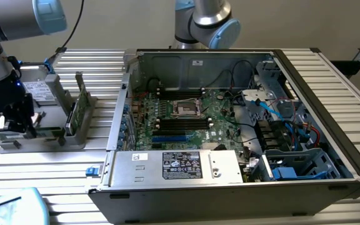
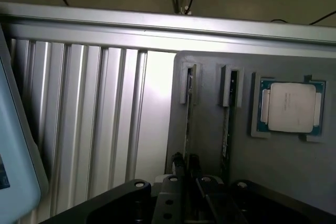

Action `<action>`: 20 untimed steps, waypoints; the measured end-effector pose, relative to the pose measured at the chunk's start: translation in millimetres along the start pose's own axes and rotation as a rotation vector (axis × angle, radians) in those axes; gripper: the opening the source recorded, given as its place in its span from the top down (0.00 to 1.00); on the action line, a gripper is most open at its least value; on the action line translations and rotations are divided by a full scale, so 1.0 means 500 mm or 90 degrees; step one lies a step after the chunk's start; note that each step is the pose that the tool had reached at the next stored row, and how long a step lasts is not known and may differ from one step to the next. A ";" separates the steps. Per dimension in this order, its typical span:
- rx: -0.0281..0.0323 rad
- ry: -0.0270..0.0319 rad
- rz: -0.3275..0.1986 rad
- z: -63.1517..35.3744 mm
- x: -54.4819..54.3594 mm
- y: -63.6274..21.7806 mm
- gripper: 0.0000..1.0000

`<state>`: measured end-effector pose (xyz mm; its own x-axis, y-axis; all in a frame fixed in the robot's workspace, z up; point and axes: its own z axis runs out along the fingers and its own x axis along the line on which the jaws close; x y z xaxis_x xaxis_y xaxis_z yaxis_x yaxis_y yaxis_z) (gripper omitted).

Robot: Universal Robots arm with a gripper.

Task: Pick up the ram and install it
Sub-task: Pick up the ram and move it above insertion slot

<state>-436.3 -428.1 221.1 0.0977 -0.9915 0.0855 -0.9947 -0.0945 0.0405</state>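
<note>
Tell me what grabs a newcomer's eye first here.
The open computer case fills the exterior view's centre, its motherboard exposed. At that view's left the gripper is down at a grey holder, holding the ram just raised out of its slot. A silver processor chip lies in the holder nearby.

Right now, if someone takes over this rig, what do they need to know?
Pincer: shut on the ram.
Ram: held in the pincer, lifted just above its slot of the grey tray; a second stick and the processor chip sit in the same tray.
Done: grasp.
Left: raise it clear, carry and install; the ram is not yet in the motherboard of the open case.
</note>
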 end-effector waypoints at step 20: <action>-0.0039 -0.0019 0.000 -0.092 0.010 -0.024 0.86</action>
<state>-422.6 -428.0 266.7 0.0982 -0.9917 0.0826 -0.9944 -0.0946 0.0466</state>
